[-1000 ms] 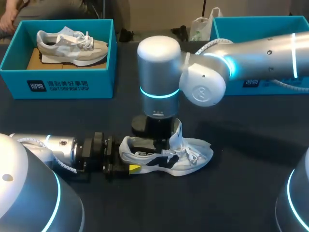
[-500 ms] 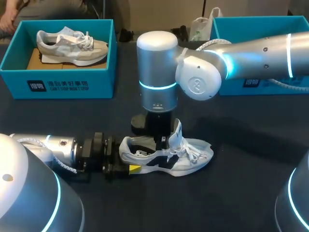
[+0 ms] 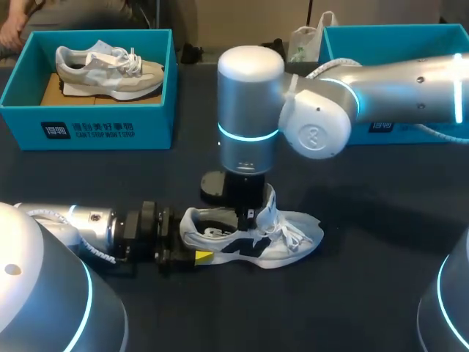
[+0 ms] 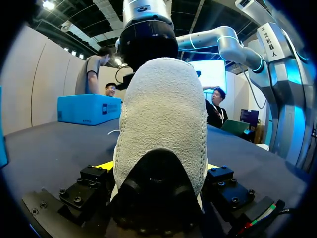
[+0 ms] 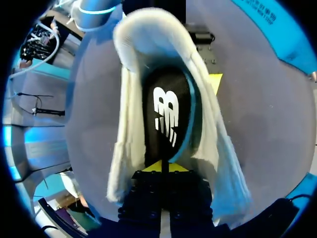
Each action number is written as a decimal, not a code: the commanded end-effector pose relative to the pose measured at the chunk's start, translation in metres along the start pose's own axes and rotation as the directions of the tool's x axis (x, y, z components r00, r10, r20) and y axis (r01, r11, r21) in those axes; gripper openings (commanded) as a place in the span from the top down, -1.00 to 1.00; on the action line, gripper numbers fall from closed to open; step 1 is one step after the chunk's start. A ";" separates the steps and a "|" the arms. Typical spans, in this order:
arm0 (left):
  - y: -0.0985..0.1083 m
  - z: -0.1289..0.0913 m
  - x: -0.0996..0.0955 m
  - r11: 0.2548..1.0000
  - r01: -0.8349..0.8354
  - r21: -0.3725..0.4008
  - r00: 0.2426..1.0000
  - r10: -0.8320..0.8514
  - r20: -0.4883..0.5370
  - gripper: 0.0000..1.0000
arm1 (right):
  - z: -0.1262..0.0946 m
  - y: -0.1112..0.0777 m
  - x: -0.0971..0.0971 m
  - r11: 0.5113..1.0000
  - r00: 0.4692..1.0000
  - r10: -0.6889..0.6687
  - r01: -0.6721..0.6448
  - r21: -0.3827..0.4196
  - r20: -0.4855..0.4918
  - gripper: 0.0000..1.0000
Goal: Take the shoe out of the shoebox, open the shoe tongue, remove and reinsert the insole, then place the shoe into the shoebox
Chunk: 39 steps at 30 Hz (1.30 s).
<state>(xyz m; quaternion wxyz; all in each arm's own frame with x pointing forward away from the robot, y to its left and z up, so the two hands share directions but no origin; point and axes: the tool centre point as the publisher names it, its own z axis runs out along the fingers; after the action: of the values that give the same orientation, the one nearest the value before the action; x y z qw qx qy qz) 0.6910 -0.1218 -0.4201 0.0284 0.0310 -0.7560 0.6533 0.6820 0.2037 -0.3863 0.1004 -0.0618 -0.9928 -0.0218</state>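
In the head view the shoe [image 3: 275, 238] lies on its sole on the table [image 3: 366, 301], toe to the right. The left gripper [image 3: 192, 253] is at the shoe's heel, and the right gripper [image 3: 248, 214] comes straight down into the shoe's opening, just behind the raised tongue [image 3: 270, 199]. Far behind the shoe to the left, a box [image 3: 88, 128] holds another shoe [image 3: 110, 70]; far behind it to the right stands a second box [image 3: 366, 29]. In the left wrist view the fingers [image 4: 106, 165] press on the shoe's heel from both sides. In the right wrist view the right gripper's yellow tips are pressed together on the near edge of the black insole [image 5: 166, 111], which lies inside the shoe.
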 end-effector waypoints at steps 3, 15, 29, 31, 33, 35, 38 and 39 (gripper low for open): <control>0.000 0.002 -0.002 1.000 0.001 0.001 1.000 -0.001 0.005 1.00 | -0.014 -0.014 0.003 0.992 0.998 -0.023 0.031 -0.125 0.063 1.00; 0.000 0.002 -0.002 1.000 0.001 0.001 1.000 -0.001 0.005 1.00 | -0.028 -0.018 -0.002 0.968 0.993 -0.045 0.071 -0.241 0.113 1.00; 0.000 0.002 -0.002 1.000 0.001 0.001 1.000 -0.001 0.005 1.00 | -0.043 -0.006 -0.015 0.951 0.986 -0.115 0.144 -0.274 0.119 1.00; 0.000 0.002 -0.002 1.000 0.001 0.001 1.000 -0.001 0.005 1.00 | -0.043 -0.002 -0.017 0.953 0.987 -0.118 0.142 -0.266 0.106 0.80; 0.000 0.002 -0.002 1.000 0.001 0.001 1.000 -0.001 0.005 1.00 | -0.043 0.000 -0.018 0.953 0.987 -0.121 0.146 -0.267 0.106 0.29; 0.000 0.002 -0.002 1.000 0.001 0.001 1.000 -0.001 0.005 1.00 | -0.045 0.002 -0.019 0.955 0.988 -0.120 0.143 -0.261 0.101 0.05; 0.000 0.002 -0.002 1.000 0.001 0.001 1.000 -0.001 0.005 1.00 | -0.045 0.007 -0.019 0.963 0.989 -0.112 0.131 -0.235 0.093 0.04; 0.000 0.002 -0.002 1.000 0.001 0.001 1.000 -0.001 0.005 1.00 | -0.045 0.008 -0.019 0.962 0.989 -0.114 0.134 -0.236 0.094 0.04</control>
<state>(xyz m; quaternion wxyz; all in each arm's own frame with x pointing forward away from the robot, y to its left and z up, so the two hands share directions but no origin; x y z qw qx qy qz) 0.6929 -0.1226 -0.4199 0.0278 0.0319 -0.7556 0.6536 0.7072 0.1940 -0.3454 0.0495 -0.0126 -0.9855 -0.1617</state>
